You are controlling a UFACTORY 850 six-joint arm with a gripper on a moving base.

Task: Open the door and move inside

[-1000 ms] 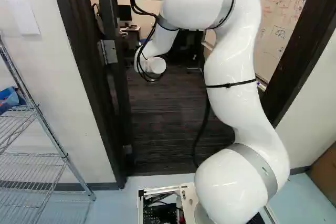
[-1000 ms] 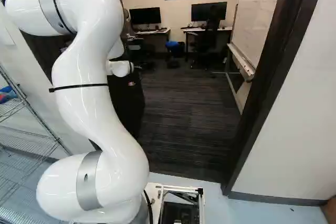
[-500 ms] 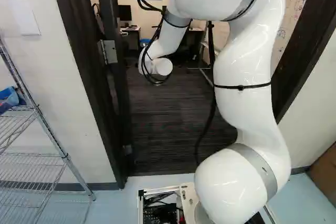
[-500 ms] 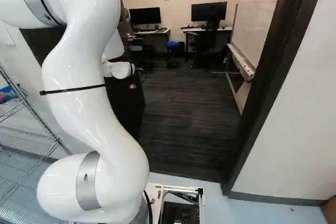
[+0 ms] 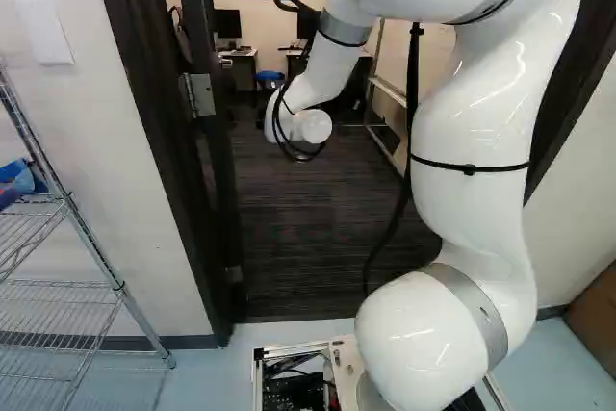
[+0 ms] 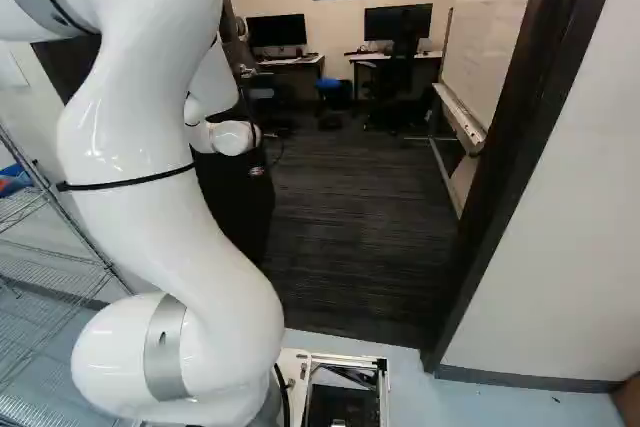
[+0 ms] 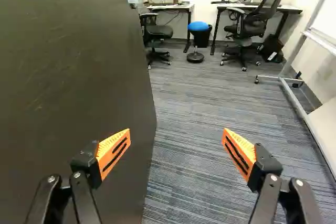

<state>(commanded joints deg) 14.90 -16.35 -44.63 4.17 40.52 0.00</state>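
Note:
The dark door (image 7: 73, 61) stands swung inward, its free edge running down beside the carpeted floor. In the right base view part of the door (image 6: 235, 207) shows behind the arm; in the left base view the hinged side of the door (image 5: 217, 122) stands by the left frame post. My gripper (image 7: 177, 132) is open with nothing between its fingers. One finger is in front of the door panel, the other over the carpet; whether the first touches the panel I cannot tell. Both base views hide the gripper; the arm's white wrist (image 5: 313, 126) reaches into the doorway.
Dark frame posts (image 5: 159, 122) (image 6: 520, 137) bound the doorway. Inside are desks, a blue stool (image 7: 199, 27), office chairs (image 7: 247, 24) and a wheeled whiteboard (image 6: 490, 67). A wire shelf (image 5: 67, 238) stands outside at left, a brown box (image 5: 592, 320) at right.
The arm has swung: in the left base view its upper part and wrist have shifted right, the wrist slightly lower too. The base and the door show no visible move.

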